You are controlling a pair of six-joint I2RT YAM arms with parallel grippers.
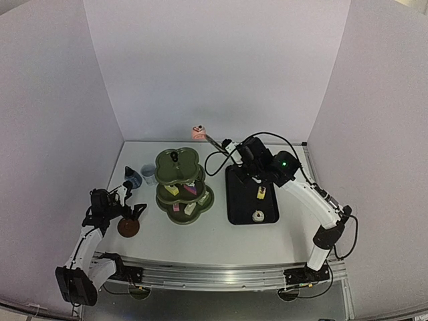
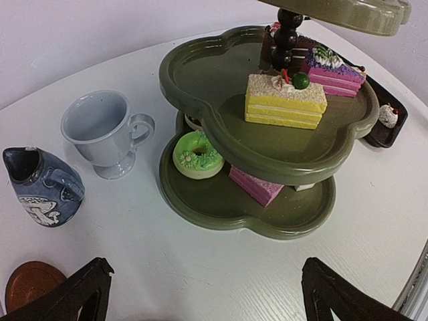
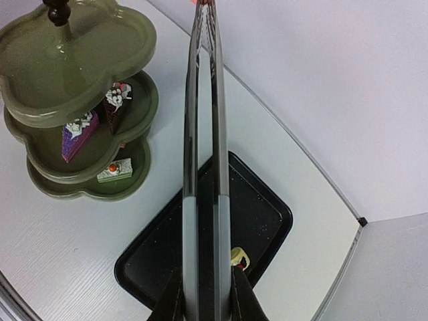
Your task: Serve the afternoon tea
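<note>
afternoon tea part served: your right arm carries a pink pastry in tongs while your left arm waits open.

nearest you on the left, your left gripper (image 2: pixel 207 297) hangs with its fingers spread wide and empty, just beside a brown coaster (image 1: pixel 128 227), likely parked clear of the work. in the middle stands the dark green stand (image 1: pixel 187 172); its two lower tiers hold cakes such as a yellow slice (image 2: pixel 284 100) and a green doughnut (image 2: pixel 197 154), and its top tier is bare. right of it, the black tray (image 1: pixel 241 200) holds a yellow pastry (image 1: pixel 261 192) and a white pastry (image 1: pixel 257 215), not yet served. the white cup (image 2: pixel 100 130) and blue jug (image 2: pixel 40 184) sit just left of the stand. farthest, your right gripper (image 3: pixel 207 301) is clamped tight on the metal tongs (image 3: pixel 204 134), whose tips pinch a pink pastry (image 1: pixel 198 132) beyond the stand, raised seemingly to clear the top tier.
</note>
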